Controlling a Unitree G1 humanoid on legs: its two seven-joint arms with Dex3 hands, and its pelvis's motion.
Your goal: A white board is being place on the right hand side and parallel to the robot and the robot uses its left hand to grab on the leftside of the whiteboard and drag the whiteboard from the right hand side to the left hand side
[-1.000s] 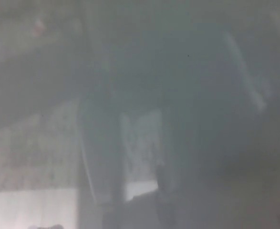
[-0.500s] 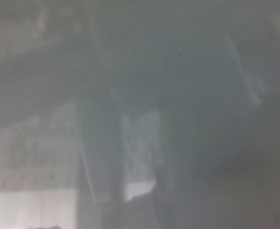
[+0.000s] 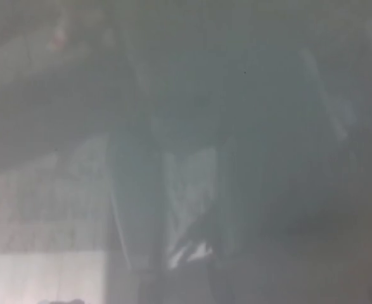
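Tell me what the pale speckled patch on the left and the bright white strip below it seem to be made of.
The whole head view is hazy, so this is only a guess. The speckled patch looks like stone or terrazzo flooring, judging by its faint dark flecks on pale grey. The white strip looks smooth and uniform with a straight upper edge, perhaps a painted or laminated board. Neither finish can be made out.

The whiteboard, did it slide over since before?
Cannot tell. The head view is one grey blur; no whiteboard edge or hand can be made out, so nothing fixed shows to judge against.

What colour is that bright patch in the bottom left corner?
Pale whitish-grey patch, seen in the very hazy head view; what it is cannot be told.
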